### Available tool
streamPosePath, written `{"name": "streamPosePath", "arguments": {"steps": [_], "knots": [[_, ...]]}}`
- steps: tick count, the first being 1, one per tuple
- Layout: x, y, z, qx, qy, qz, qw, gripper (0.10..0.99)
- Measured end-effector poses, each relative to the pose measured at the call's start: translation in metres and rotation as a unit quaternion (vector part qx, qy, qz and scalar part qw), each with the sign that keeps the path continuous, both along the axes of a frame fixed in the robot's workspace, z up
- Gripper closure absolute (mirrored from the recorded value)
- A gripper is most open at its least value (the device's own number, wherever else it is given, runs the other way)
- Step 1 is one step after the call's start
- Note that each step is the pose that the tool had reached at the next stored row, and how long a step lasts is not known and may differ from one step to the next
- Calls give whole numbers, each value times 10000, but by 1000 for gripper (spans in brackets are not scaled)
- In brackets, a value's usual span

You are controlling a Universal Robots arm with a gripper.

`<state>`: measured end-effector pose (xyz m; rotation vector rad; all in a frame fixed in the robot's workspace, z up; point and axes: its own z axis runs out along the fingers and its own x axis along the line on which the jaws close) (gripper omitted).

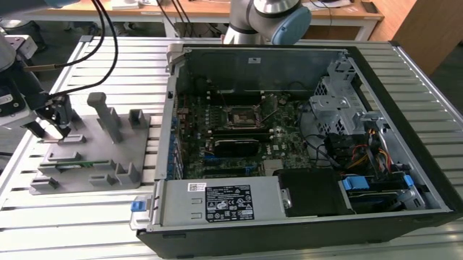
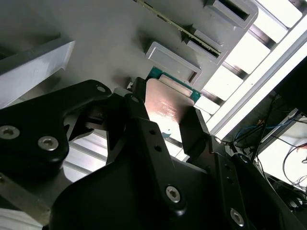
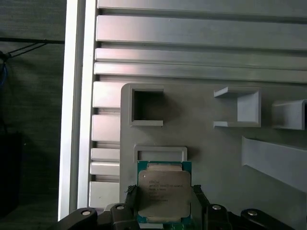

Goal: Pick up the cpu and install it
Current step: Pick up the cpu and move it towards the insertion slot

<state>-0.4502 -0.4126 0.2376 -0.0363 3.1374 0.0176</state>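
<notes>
Gripper (image 3: 164, 199) — fingers (image 3: 199, 201) pressed against two opposite edges of the cpu (image 3: 164, 189) — grasping it at the grey fixture tray (image 3: 216, 153), beside the open computer case (image 1: 289, 135).

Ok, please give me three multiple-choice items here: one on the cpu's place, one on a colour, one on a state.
1. Where is the cpu? A in the motherboard socket; B between the end effector's fingers, at the grey tray; C on the floor.
2. The cpu's rim is: A green; B red; C white.
3. The computer case is: A open; B closed; C upside down.
Key: B, fingers flank it; A, green shows around the metal top; A, its motherboard lies bare.
</notes>
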Motion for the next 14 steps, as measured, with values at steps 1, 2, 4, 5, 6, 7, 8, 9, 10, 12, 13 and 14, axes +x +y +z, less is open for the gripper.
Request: {"name": "streamPosePath", "arguments": {"steps": [1,2,4,5,6,7,8,9,10,12,13,14], "knots": [[0,0,9,0,0,0,10000,561],[0,1,18,0,-1,0,10000,561],[0,1,36,0,-1,0,10000,561],[0,1,45,0,0,0,10000,561],[0,1,54,0,0,0,10000,561],[0,2,63,0,0,0,10000,561],[0,2,72,0,-1,0,10000,561],[0,3,81,0,-1,0,10000,561],[0,4,90,1,-1,0,10000,561],[0,5,108,1,-1,0,10000,561],[0,5,117,0,0,0,10000,561],[0,5,125,0,0,0,10000,561]]}}
